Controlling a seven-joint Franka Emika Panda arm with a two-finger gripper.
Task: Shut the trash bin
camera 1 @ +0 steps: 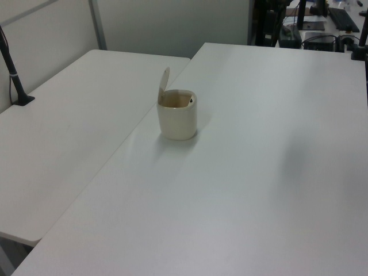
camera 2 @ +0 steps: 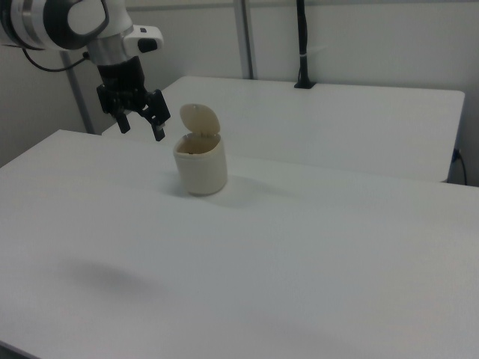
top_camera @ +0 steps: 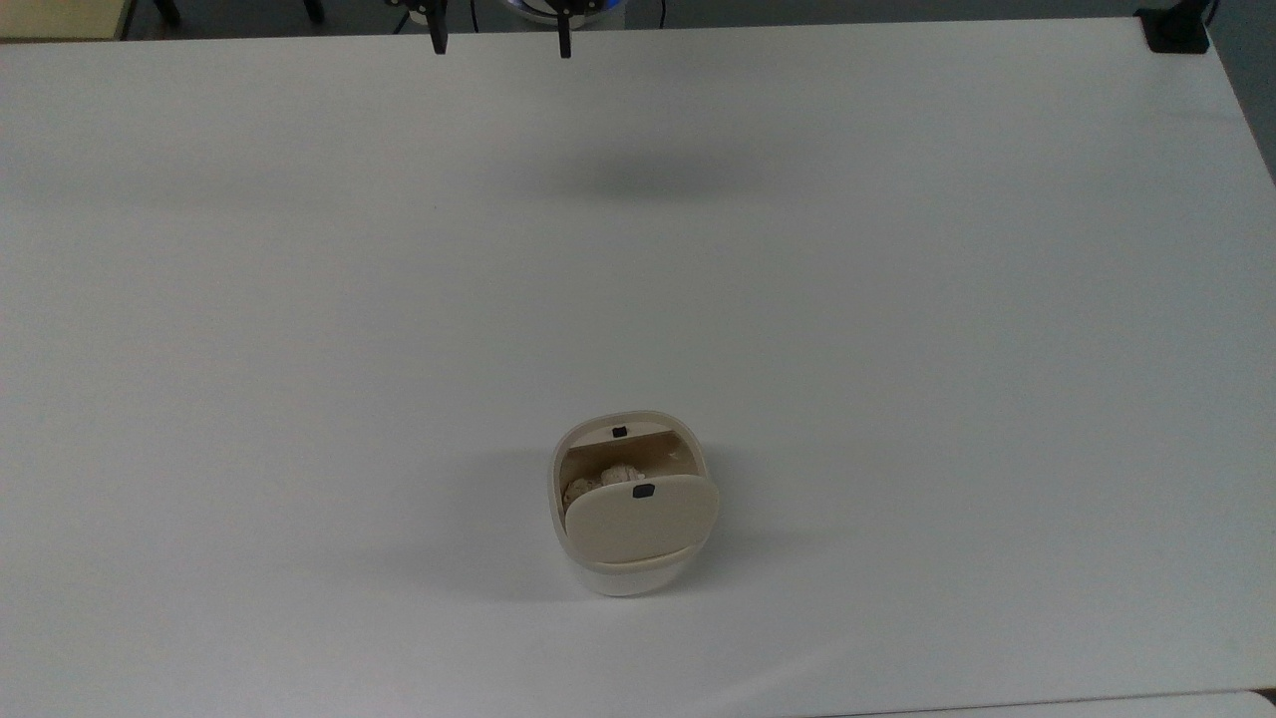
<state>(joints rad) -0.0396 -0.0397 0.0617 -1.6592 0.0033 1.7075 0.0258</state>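
Cream-white trash bin [top_camera: 631,519] sits at six o'clock, lid [top_camera: 641,519] up; the gripper [top_camera: 501,44], jaws spread and empty, hangs at twelve. A sideways shove might topple it.

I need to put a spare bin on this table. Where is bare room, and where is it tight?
Nearly all of the table is bare: either side of the trash bin in the top view, and the wide stretch between it and the open gripper at the far edge. Only the spot around the bin, lid raised, is taken.
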